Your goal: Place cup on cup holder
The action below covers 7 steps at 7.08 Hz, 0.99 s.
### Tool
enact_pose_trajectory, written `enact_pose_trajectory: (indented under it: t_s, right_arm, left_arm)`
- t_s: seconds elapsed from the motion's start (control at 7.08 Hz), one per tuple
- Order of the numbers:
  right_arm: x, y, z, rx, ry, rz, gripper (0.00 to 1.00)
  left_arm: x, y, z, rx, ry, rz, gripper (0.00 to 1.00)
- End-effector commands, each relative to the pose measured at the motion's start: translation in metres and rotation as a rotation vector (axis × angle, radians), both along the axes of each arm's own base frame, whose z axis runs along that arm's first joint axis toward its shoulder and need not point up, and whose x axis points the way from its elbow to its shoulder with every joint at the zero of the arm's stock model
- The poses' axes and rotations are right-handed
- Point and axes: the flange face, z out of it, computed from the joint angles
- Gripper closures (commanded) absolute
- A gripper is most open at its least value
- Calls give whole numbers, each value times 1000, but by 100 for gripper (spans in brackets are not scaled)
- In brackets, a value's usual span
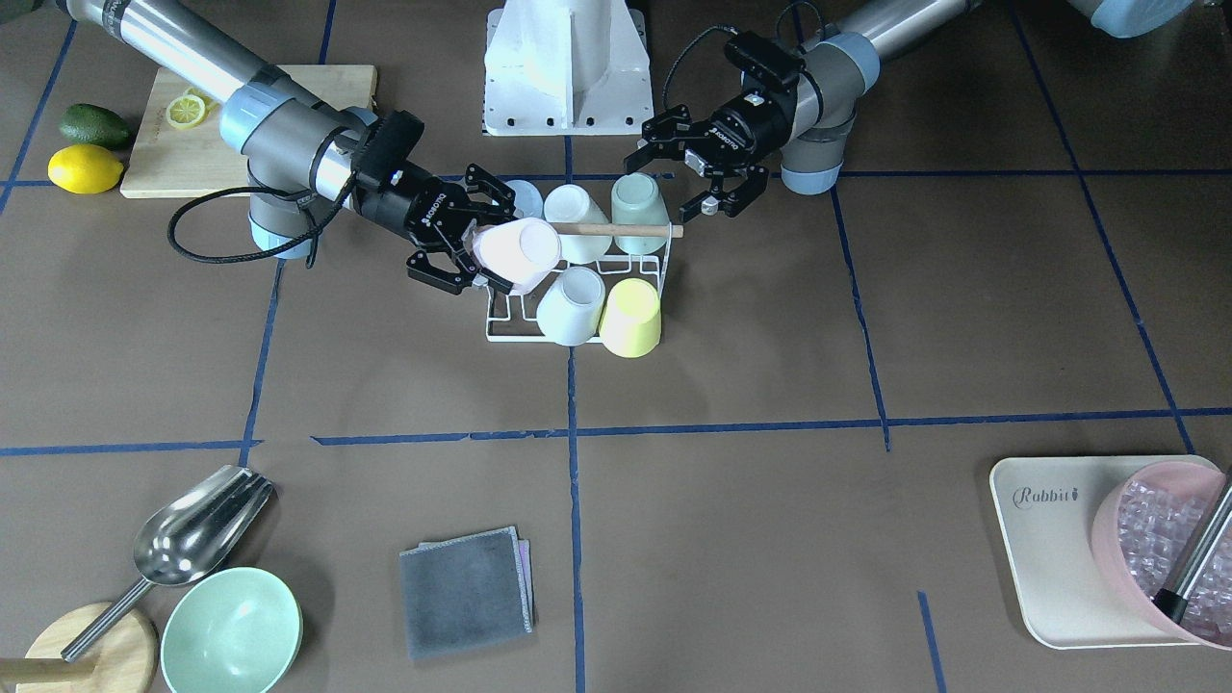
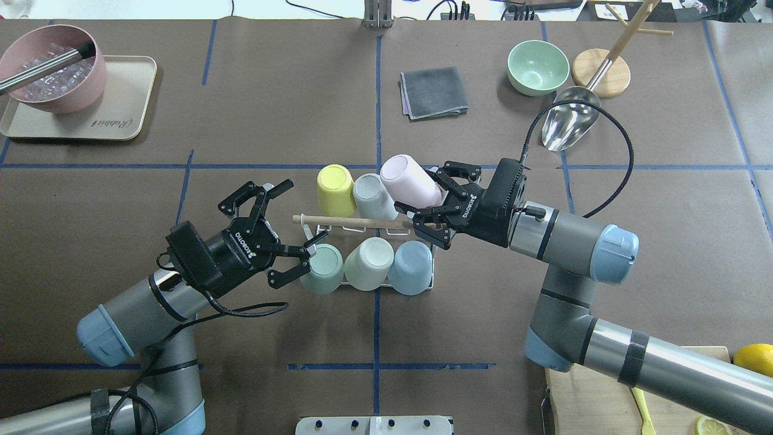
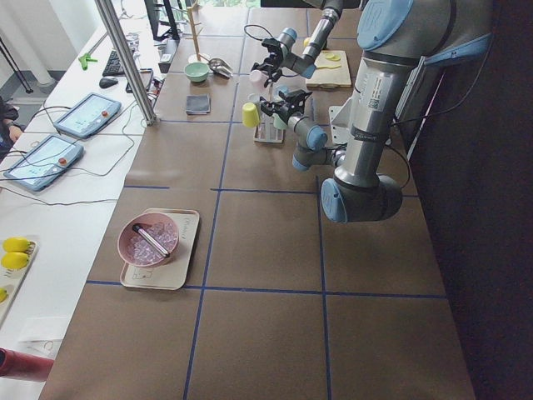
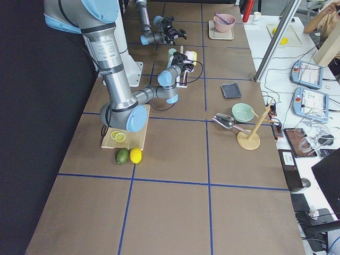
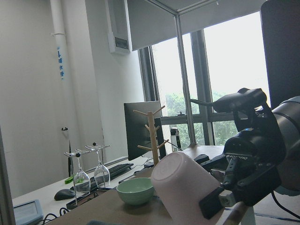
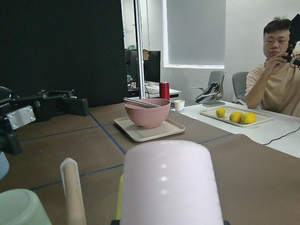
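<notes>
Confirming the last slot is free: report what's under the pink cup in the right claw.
Bare white wire prongs at the cup holder corner, no cup seated. The pink cup covers the prong tips.

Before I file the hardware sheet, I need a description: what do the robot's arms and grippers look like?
The left arm and right arm are silver-grey tubes with dark grey joints and pale blue caps. The left gripper and right gripper are black two-finger linkage claws lettered ROBOTIQ in white, each with a black camera block and a loose black cable.
</notes>
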Motion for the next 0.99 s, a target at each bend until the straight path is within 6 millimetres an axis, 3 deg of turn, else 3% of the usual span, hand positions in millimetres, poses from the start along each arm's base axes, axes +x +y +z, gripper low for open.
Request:
enact_pose_trajectory:
  t_s: [0.0,0.42,0.56,0.71,0.85]
  right_arm:
    - [0,-1,2,-8,0,7,83]
    - [1,-1,6,-15,4,10,80]
    - [0,0,9,-17,10,7,76]
    - [-2,1,11,-18,12,4,1]
    - [-2,1,10,-19,9,5,0]
  left_arm:
    - [-20,-23,-11,-1,1,-51,0]
    - [-53,-65,-50,-45,-109,-146,0]
    - [-71,-79,-74,-82,-170,-172,0]
    - [-79,-78,-92,-162,-134,-117,0]
    - [-94,-82,-105,-213,-141,-112,0]
